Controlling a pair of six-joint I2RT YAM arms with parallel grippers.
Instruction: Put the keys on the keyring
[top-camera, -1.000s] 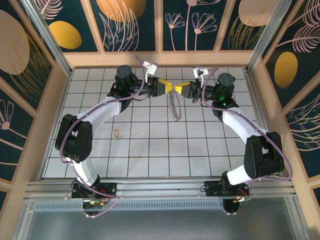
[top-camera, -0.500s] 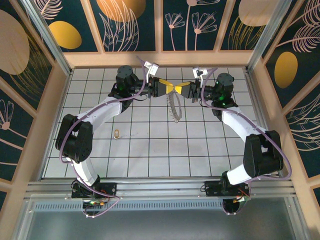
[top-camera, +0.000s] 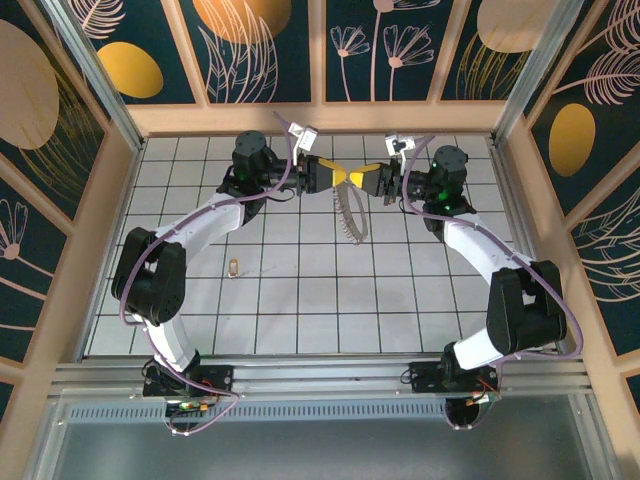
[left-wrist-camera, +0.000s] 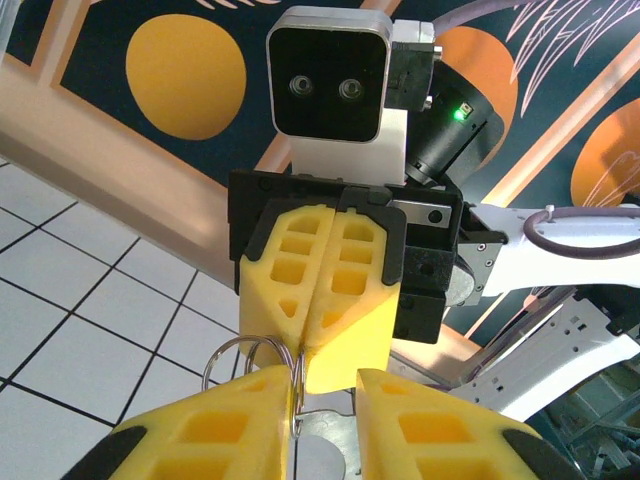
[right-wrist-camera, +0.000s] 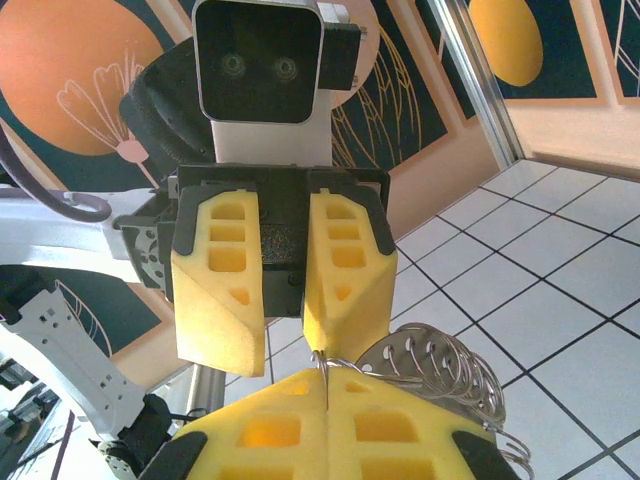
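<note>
White tiles cover the bench (top-camera: 300, 300), walled by dark panels painted with flowers. Nearest my bases, toward the left edge, the key (top-camera: 233, 267) lies flat on the tiles, just where it lay a second ago and well apart from both my grippers. Farther off, near the far edge, my grippers meet tip to tip above the tiles, scarcely moved since then. My right gripper (top-camera: 357, 174) is clenched on the keyring (top-camera: 351, 215), whose coils hang below the tips. My left gripper (top-camera: 341, 175) is closing, its fingers (left-wrist-camera: 220, 425) parted, with the ring's wire in the gap.
</note>
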